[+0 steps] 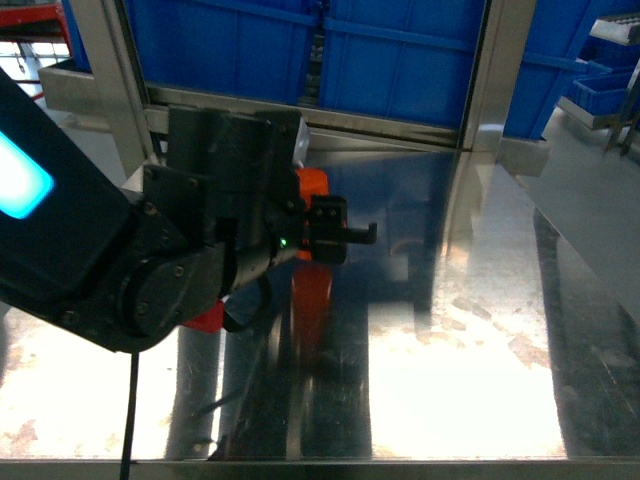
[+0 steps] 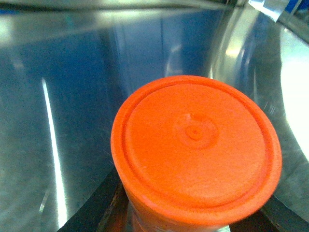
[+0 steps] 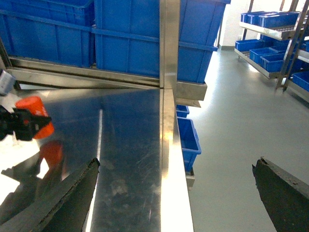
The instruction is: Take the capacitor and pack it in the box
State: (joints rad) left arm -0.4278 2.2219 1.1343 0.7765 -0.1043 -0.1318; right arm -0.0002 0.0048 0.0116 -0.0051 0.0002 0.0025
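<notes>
Left end effector (image 1: 352,232) is clenching the smooth orange cylindrical plastic capacitor (image 1: 312,190) by its sides above the steel surface (image 1: 470,360), likely light, rigid, slippery; right end effector (image 3: 176,186) is released.

The worktop (image 1: 470,380) is bare sheet metal, polished enough to mirror the bins yet scuffed with fine scratches and dull smudges. The orange capacitor (image 2: 195,150) looks like moulded plastic, its round end matt and faintly grainy, with a small raised ring at the centre. The left end effector (image 1: 345,232) is matt black plastic. Behind, the blue bins (image 3: 130,34) are smooth, slightly glossy plastic, framed by brushed metal posts (image 3: 169,43). The floor (image 3: 231,116) has a smooth grey satin finish.
</notes>
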